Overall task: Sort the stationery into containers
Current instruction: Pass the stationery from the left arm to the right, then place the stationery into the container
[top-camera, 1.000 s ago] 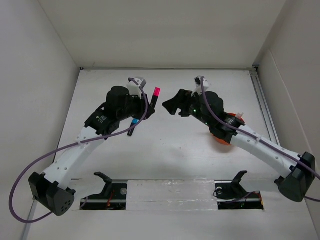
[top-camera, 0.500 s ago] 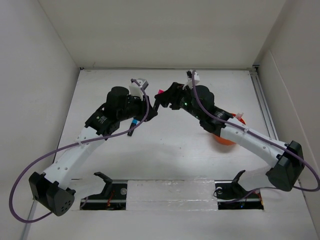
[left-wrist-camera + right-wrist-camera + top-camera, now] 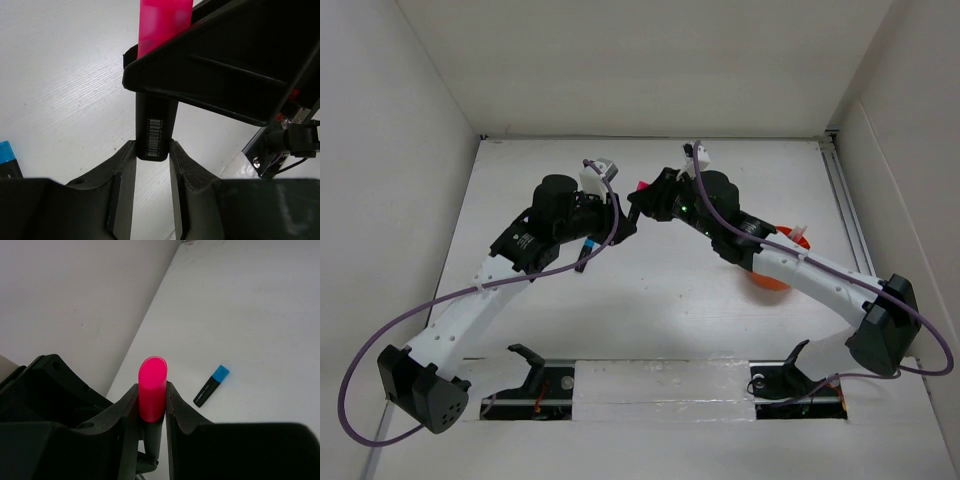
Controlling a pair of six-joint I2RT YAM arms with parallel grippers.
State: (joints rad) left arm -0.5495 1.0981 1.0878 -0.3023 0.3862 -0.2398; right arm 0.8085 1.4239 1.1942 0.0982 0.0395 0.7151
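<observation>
One pink-black marker in both jaws, one blue-black marker; one cup

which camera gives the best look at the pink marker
Left wrist: it shows the pink marker lengthwise, black barrel between the left fingers, pink cap beyond, though the right fingers cross part of it. Right wrist sees mainly the cap end-on; top external shows just a pink speck.

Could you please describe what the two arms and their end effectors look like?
The left arm and right arm have white links with black joints and bases. A purple cable loops along each. The left end effector and right end effector are black with wedge-shaped fingers. A small green light glows near the right wrist.
</observation>
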